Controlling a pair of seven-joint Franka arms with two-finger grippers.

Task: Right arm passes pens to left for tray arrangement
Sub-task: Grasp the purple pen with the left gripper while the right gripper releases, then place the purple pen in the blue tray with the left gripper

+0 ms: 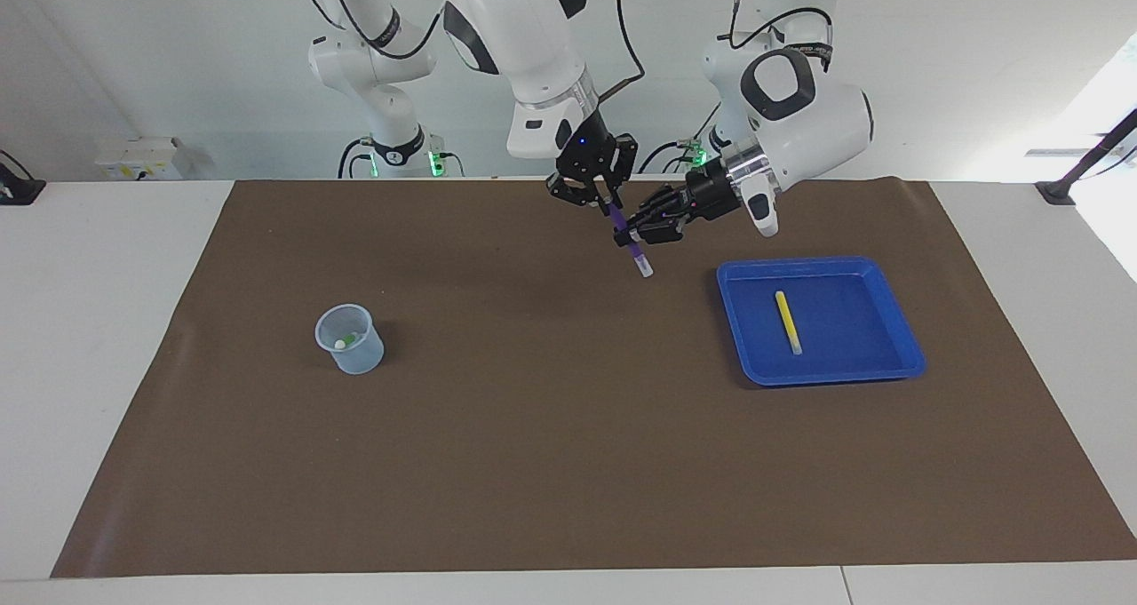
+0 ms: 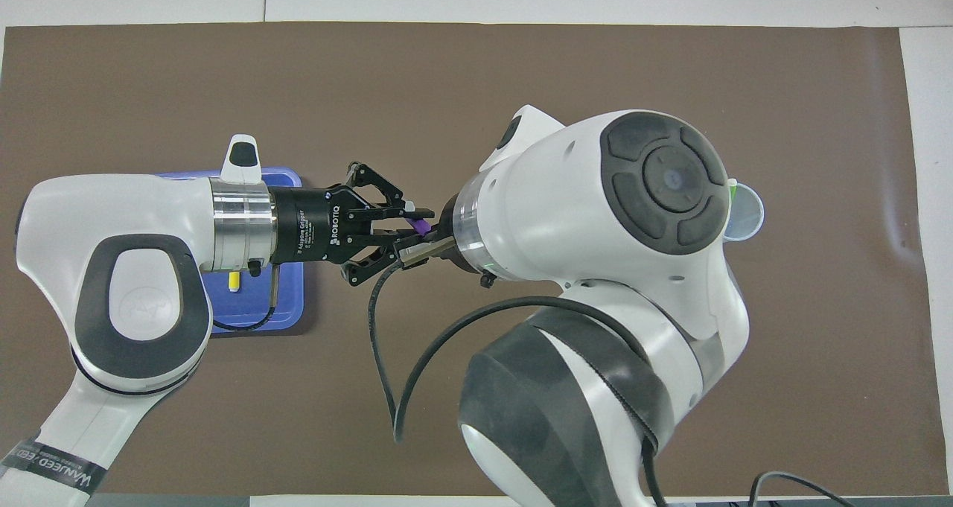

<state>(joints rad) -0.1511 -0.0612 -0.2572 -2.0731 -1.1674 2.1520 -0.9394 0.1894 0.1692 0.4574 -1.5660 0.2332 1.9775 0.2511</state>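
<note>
Pens: one purple [image 1: 632,248], one yellow [image 1: 787,321], one green [image 1: 352,339]

open mat [image 1: 551,427] between cup [image 1: 350,339], tray [image 1: 822,374]

Purple pen [image 1: 627,241] tilted midair; yellow pen [image 1: 787,321] flat in blue tray [image 1: 897,321].

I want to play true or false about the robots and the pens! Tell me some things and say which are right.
1. The slim yellow pen lies in the shallow bright-blue plastic tray. True.
2. Both the right gripper and the left gripper are shut on the slim purple pen. True.
3. The purple pen lies flat on the brown mat. False: it hangs in the air.
4. The small translucent pale-blue cup sits inside the tray. False: it stands apart, toward the right arm's end.
</note>
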